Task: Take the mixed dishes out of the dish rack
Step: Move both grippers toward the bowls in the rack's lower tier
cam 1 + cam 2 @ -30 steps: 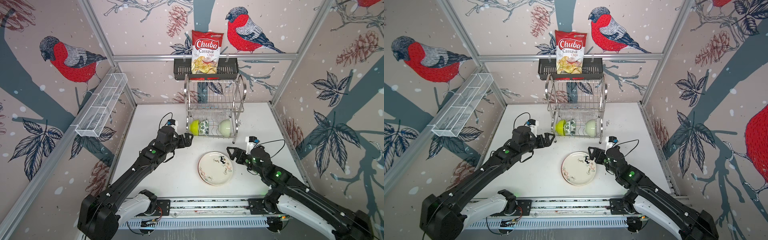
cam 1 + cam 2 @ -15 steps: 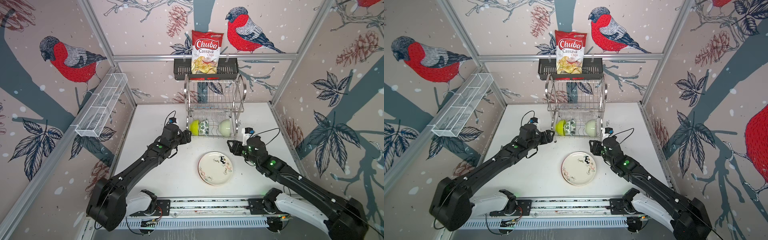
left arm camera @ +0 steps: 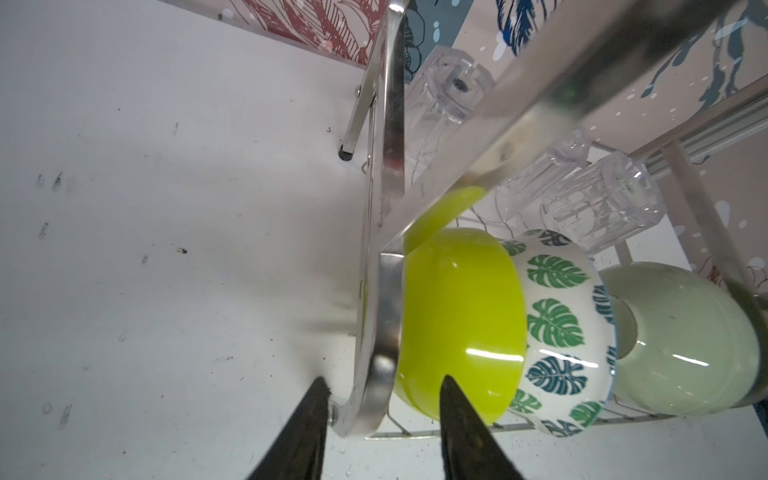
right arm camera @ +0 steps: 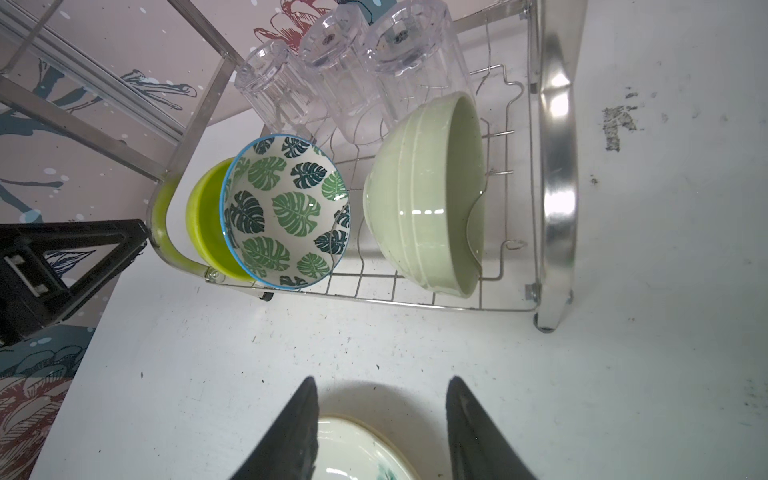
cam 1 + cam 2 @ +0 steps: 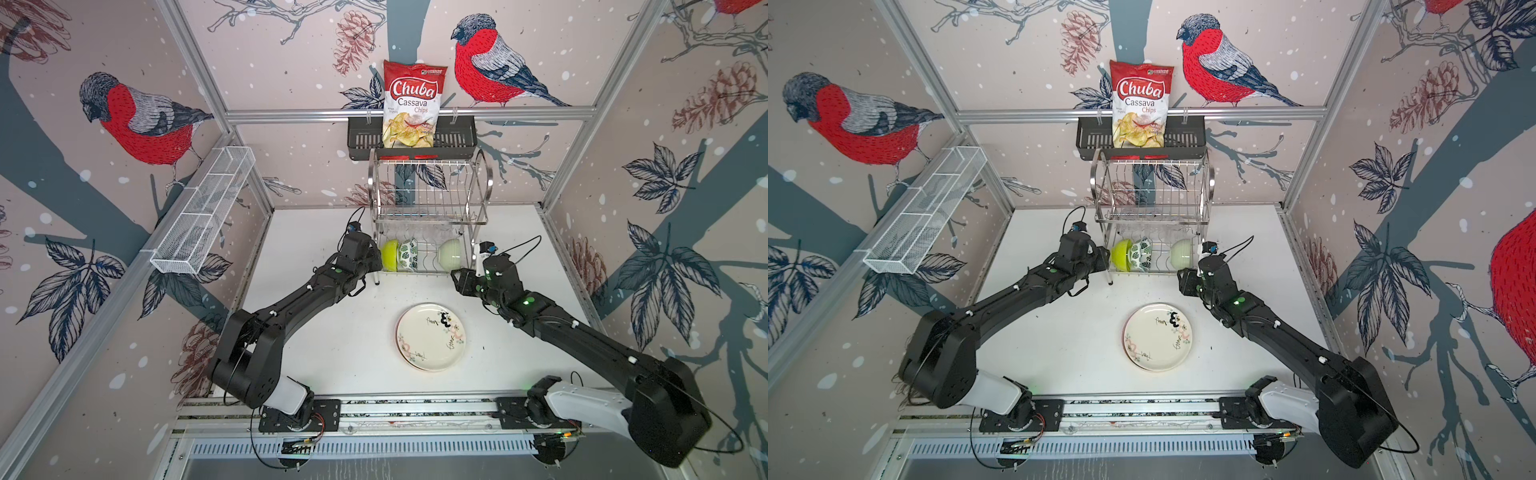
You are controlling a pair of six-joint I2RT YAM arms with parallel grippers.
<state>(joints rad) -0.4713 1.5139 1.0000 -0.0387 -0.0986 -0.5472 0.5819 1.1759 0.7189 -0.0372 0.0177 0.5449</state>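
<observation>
Two stacked plates are lying on the bench [image 5: 324, 332]; three bowls [image 4: 286, 208] and three glasses [image 4: 345, 62] are still sitting low in the rack [image 4: 557, 166]. My left jaws are straddling the rack's end tube beside the lime bowl [image 3: 457, 316], half open and gripping nothing; my right jaws are hanging half open, empty.

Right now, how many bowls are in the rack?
3, all on the lower tier of the rack: lime bowl at the left end, leaf bowl beside it, pale green bowl near the right end.

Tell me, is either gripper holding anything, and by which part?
Nothing is gripped. The left gripper straddles the dish rack's curved end frame beside the lime bowl, gaps on both sides. The right gripper hangs open and empty near the cream plate.
</observation>
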